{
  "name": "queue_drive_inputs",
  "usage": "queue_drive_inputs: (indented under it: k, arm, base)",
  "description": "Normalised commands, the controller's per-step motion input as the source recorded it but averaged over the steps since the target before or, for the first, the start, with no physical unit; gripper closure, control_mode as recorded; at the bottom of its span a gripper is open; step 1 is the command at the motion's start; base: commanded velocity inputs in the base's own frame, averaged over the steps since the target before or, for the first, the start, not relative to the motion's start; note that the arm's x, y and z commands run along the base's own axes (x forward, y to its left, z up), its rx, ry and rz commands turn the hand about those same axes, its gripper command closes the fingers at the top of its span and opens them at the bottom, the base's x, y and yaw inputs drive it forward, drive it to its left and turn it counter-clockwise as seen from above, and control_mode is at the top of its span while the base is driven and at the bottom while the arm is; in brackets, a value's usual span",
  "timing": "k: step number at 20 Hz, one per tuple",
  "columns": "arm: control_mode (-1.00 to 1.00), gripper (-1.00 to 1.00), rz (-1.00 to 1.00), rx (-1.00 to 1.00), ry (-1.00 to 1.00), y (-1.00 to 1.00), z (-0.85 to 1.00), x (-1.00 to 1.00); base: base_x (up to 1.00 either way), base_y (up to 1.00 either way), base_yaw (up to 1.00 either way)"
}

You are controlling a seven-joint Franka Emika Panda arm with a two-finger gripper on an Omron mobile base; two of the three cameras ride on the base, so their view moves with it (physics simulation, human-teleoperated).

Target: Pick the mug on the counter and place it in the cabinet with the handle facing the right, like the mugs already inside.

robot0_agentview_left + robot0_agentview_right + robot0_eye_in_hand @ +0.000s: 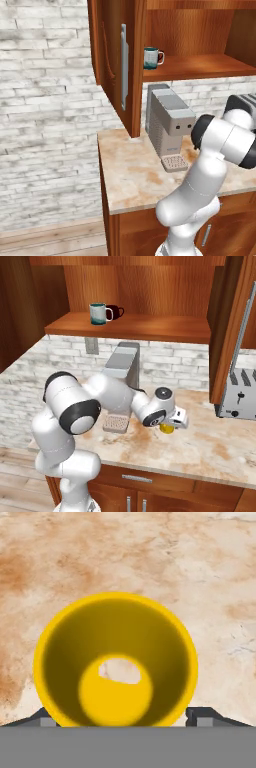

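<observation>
the gripper stands wide open astride the yellow mug, probably light, rigid, slippery; grip its walls.

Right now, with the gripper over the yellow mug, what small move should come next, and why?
Probably close the jaws. In the hand view the yellow mug stands upright on the counter, its open mouth facing the camera, and the gripper has a fingertip on either side of its rim, apart. The right base view shows the hand low over it, so it looks ready to grasp.

base views flank arm, share counter; hand view close above mug
</observation>
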Motion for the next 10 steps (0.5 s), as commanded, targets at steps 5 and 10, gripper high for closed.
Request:
queue_drive_inputs:
  k: [5,10]
  arm:
    - [-1.00,1.00,0.00,0.00,0.00,0.00,-0.13,0.15]
    - [-1.00,1.00,0.00,0.00,-0.02,0.02,0.00,0.06]
  base:
    - [0.00,0.00,0.00]
    - [0.00,0.00,0.00]
